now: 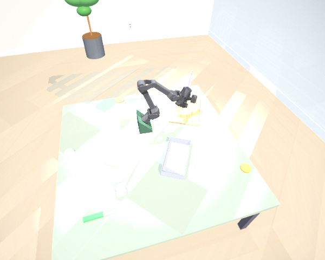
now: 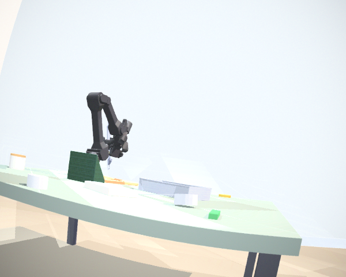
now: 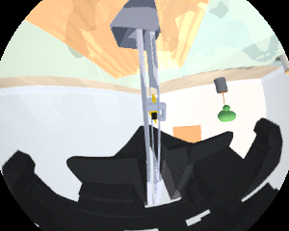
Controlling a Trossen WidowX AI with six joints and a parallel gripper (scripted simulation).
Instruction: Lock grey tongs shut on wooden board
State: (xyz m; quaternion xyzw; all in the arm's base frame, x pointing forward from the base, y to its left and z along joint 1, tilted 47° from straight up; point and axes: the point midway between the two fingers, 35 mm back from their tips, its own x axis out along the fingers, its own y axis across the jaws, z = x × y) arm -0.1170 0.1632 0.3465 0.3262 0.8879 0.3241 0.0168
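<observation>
The grey tongs [image 1: 190,77] [image 2: 108,163] [image 3: 144,77] stand nearly upright in the air above the wooden board [image 1: 184,123] [image 2: 116,181] [image 3: 77,24]. Their wide housing end hangs down toward the board, and the thin end points up. In the wrist view the two arms lie close together; whether the lock has caught cannot be seen. My gripper [image 1: 186,96] [image 2: 108,143] [image 3: 144,129] is shut on the tongs. The roasting tin [image 1: 172,174] [image 2: 158,188] stands on the table in front of the board with nothing across it.
A dark green wedge [image 1: 144,129] [image 2: 82,167] stands by the arm's base. A yellow disc [image 1: 245,168] [image 2: 224,195] lies near the right edge. A white cup-like thing [image 1: 120,190] [image 2: 185,199] and a green-handled tool [image 1: 93,216] [image 2: 214,214] are at the front left.
</observation>
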